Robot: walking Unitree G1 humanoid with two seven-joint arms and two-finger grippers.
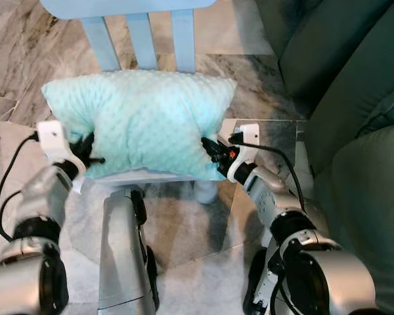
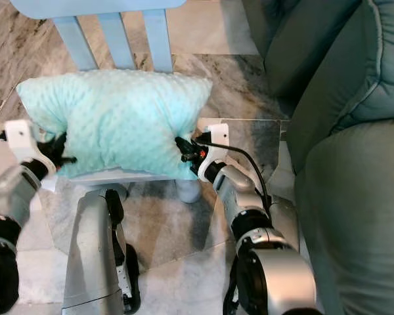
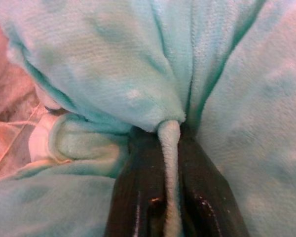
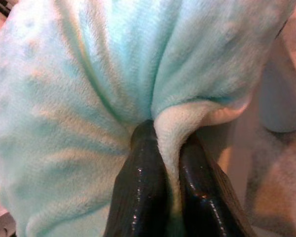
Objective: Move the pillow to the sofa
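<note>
The left claw [image 1: 90,152] reaches forward from its bent silver arm and pinches a fold of the mint dotted pillow [image 1: 144,121] at its left edge, fingers [image 3: 138,197] pressed together on the plush. The pillow lies on the seat of a pale blue chair [image 1: 144,36], whose slatted back rises behind it. The right claw [image 1: 210,149] mirrors this at the pillow's right edge, pinching another fold. The green sofa [image 1: 354,131] stands just right, on the marble floor [image 1: 13,52].

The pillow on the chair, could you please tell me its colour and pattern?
The pillow is pale mint green with a raised dotted texture, clearest in the left eye view.
</note>
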